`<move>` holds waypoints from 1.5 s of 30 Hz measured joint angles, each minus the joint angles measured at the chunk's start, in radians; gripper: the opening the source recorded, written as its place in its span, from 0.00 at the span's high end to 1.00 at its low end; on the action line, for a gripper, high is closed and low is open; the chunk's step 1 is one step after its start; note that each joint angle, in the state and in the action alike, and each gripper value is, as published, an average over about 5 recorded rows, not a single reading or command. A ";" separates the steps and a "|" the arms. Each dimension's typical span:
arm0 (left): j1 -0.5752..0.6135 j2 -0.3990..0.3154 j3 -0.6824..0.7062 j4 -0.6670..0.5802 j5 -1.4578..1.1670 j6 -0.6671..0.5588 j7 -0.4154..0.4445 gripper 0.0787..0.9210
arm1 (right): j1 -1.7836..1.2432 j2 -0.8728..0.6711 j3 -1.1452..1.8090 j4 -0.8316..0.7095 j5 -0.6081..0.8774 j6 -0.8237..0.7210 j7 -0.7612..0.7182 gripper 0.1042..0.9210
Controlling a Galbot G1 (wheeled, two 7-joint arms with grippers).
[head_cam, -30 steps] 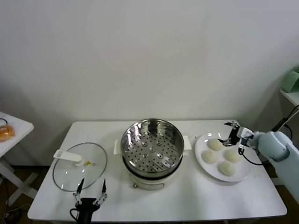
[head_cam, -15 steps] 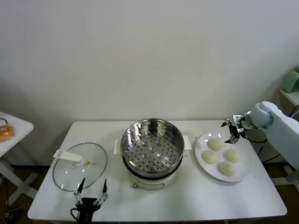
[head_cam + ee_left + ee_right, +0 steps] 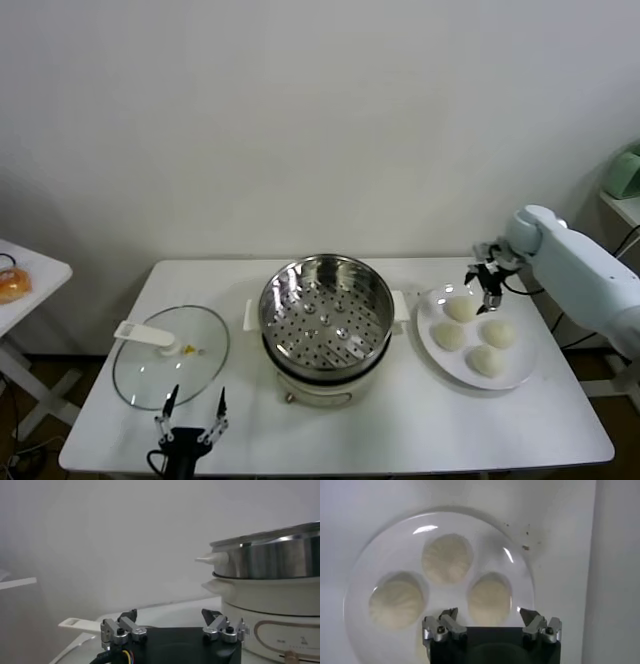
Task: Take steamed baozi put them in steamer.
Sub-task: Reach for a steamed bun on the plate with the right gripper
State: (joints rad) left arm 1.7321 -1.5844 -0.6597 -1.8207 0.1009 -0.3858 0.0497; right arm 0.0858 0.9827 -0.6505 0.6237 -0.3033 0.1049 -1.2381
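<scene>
Right gripper (image 3: 485, 283) hovers wide open and empty above the far baozi (image 3: 461, 309) on the plate (image 3: 508, 376); left gripper (image 3: 191, 410) waits open by the near edge, holding nothing.

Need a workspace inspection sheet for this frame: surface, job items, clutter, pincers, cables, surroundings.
Surface: white table, nothing spilled.
Job's things: four baozi on white plate; steamer uncovered, tray holds none.
Clutter: glass lid left of steamer.
Pincers: right pincer open above plate's far edge; left pincer open, parked at near table edge.
Cables: wiring on left pincer; dark cable beside right arm.
Surroundings: white wall, side table at left.
</scene>
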 measured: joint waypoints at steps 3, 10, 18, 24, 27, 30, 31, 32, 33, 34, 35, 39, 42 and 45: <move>0.003 0.002 -0.004 -0.001 0.002 -0.001 0.000 0.12 | 0.000 0.035 0.015 -0.052 -0.026 0.020 -0.006 0.12; 0.001 0.002 -0.006 0.004 0.006 -0.003 0.000 0.12 | 0.000 0.078 0.048 -0.139 -0.079 0.054 -0.014 0.12; -0.003 0.004 -0.006 0.015 0.008 -0.012 -0.003 0.12 | 0.003 0.113 0.084 -0.209 -0.125 0.085 -0.008 0.12; -0.005 0.005 -0.006 0.022 0.011 -0.019 -0.005 0.12 | 0.002 0.136 0.112 -0.250 -0.154 0.105 0.005 0.12; -0.007 0.005 -0.006 0.025 0.013 -0.023 -0.006 0.12 | 0.001 0.145 0.125 -0.267 -0.168 0.114 0.013 0.12; -0.009 0.006 -0.006 0.028 0.014 -0.026 -0.006 0.12 | 0.001 0.155 0.138 -0.284 -0.182 0.123 0.024 0.13; -0.010 0.007 -0.006 0.029 0.014 -0.027 -0.006 0.12 | 0.001 0.158 0.141 -0.289 -0.185 0.125 0.027 0.13; -0.011 0.007 -0.006 0.031 0.015 -0.028 -0.006 0.12 | 0.001 0.161 0.145 -0.293 -0.189 0.127 0.030 0.14; -0.012 0.008 -0.006 0.033 0.017 -0.030 -0.006 0.12 | 0.000 0.164 0.148 -0.297 -0.193 0.129 0.033 0.14; -0.014 0.008 -0.006 0.035 0.017 -0.031 -0.007 0.12 | -0.001 0.167 0.152 -0.301 -0.196 0.131 0.036 0.14; -0.015 0.008 -0.006 0.037 0.018 -0.032 -0.007 0.12 | -0.002 0.170 0.156 -0.305 -0.199 0.132 0.039 0.15; -0.018 0.009 -0.006 0.044 0.020 -0.036 -0.008 0.12 | -0.005 0.177 0.165 -0.319 -0.211 0.135 0.047 0.17; -0.020 0.010 -0.006 0.048 0.020 -0.036 -0.008 0.12 | -0.004 0.181 0.169 -0.329 -0.220 0.137 0.050 0.19; -0.024 0.010 -0.006 0.052 0.020 -0.036 -0.008 0.12 | -0.003 0.184 0.173 -0.337 -0.226 0.138 0.053 0.20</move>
State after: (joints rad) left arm 1.7082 -1.5739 -0.6661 -1.7691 0.1208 -0.4220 0.0421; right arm 0.0827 1.1664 -0.4775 0.2871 -0.5293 0.2432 -1.1848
